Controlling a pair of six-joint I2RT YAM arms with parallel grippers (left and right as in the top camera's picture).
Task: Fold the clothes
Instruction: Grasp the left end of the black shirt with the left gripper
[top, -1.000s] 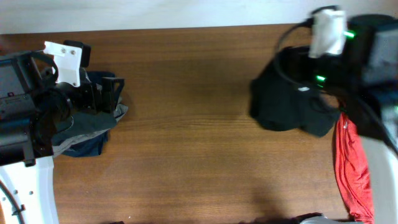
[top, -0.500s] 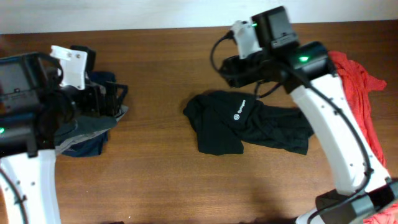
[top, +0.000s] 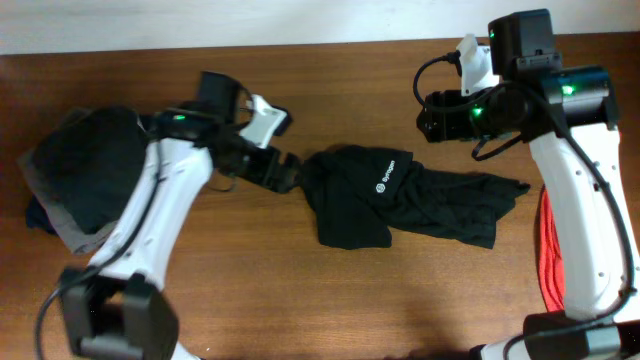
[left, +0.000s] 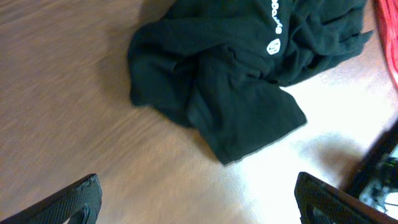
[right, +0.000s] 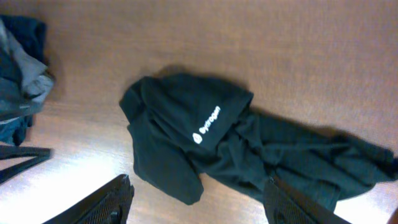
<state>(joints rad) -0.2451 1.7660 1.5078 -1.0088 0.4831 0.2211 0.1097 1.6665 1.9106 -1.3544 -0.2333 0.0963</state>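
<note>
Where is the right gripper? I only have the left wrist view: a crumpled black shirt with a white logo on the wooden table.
Observer: The right gripper hangs above the far side of the black shirt, near the table's back edge.
Operator: Is it holding any cloth?
Observer: No. The right wrist view shows its fingers wide apart, with the shirt lying loose below them.
Operator: Is anything else waiting to be folded?
Observer: Yes, a red cloth lies at the right end of the wooden table.
</note>
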